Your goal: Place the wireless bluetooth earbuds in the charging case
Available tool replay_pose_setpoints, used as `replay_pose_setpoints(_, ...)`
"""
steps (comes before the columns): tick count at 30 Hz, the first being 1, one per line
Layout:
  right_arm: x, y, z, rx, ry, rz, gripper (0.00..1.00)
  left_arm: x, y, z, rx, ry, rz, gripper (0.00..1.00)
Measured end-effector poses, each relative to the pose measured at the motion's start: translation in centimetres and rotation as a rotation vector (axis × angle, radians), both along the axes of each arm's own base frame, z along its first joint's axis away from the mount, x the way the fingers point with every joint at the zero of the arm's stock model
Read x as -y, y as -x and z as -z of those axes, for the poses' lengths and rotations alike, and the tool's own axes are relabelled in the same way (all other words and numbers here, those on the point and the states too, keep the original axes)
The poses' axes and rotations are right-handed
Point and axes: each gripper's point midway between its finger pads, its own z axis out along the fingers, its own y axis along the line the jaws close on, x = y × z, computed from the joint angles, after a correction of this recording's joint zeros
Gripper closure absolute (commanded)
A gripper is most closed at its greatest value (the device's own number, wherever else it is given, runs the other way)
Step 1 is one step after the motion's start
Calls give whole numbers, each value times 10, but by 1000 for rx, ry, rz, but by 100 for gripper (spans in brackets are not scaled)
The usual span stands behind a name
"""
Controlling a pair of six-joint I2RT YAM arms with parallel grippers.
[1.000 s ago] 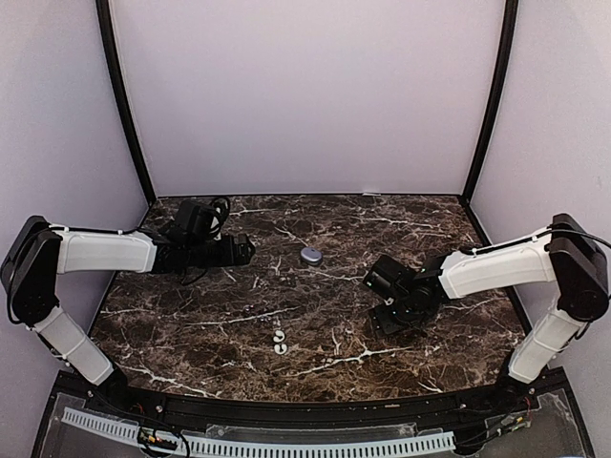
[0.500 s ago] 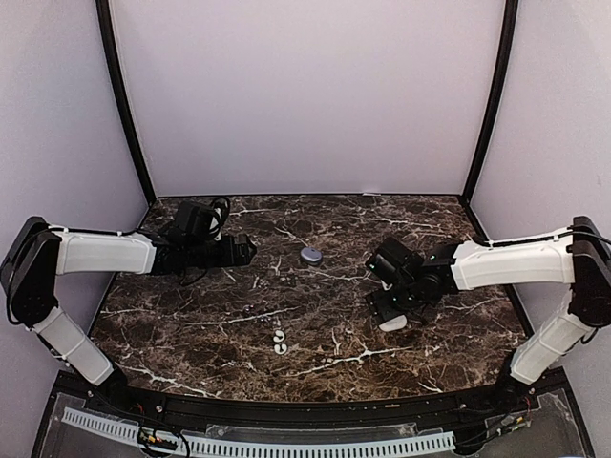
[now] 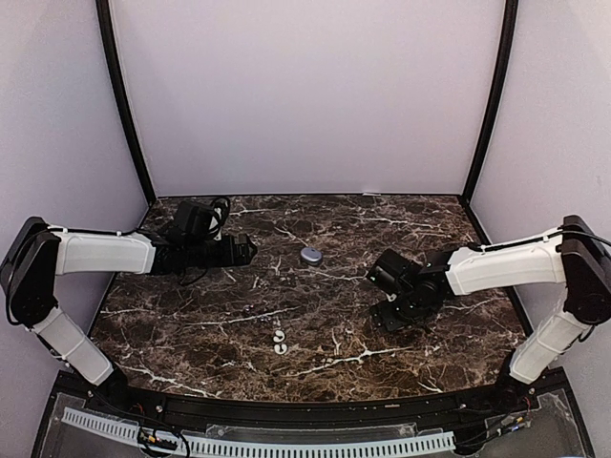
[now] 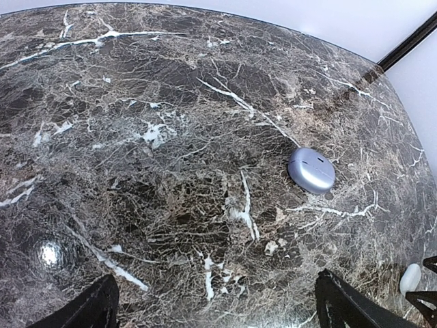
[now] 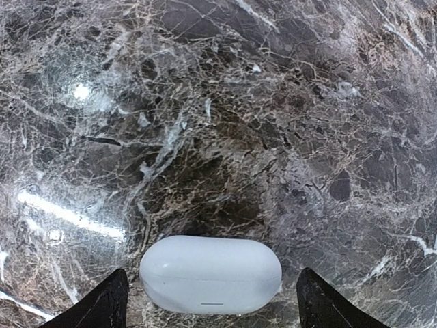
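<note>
The closed lavender charging case (image 3: 310,255) lies at the middle back of the marble table; it also shows in the left wrist view (image 4: 311,169). The two tiny white earbuds (image 3: 280,342) lie close together nearer the front, out of both wrist views. My left gripper (image 3: 248,250) is open and empty (image 4: 218,316), left of the case and apart from it. My right gripper (image 3: 399,310) is open (image 5: 213,309) and straddles a white oval charging case; its fingertips (image 5: 102,304) stand clear of the white case's ends.
The white case peeks in at the right edge of the left wrist view (image 4: 410,277); in the top view the right gripper hides it. Pale walls with black posts (image 3: 126,105) close in the table (image 3: 191,324) at the back and sides.
My right gripper lifted away toward the back, uncovering the white case, then came back down over it. The left arm, the case and the earbuds have not moved.
</note>
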Motion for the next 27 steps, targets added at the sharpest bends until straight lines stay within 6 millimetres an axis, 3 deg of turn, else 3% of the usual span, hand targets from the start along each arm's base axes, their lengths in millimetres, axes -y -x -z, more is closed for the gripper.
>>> replay_pose_setpoints(11, 4, 1, 20, -51, -15, 21, 28, 0, 0, -2, 5, 1, 0, 1)
replay_pose_setpoints(20, 2, -1, 20, -50, -27, 15, 41, 0, 0, -2, 4, 3, 1, 1)
replay_pose_setpoints(24, 0, -1, 17, -46, -23, -17, 41, 3, 2, -2, -2, 13, 16, 2)
replay_pose_setpoints(27, -10, -5, 4, -13, -34, -84, 39, 11, 5, -4, -7, 42, 56, 6)
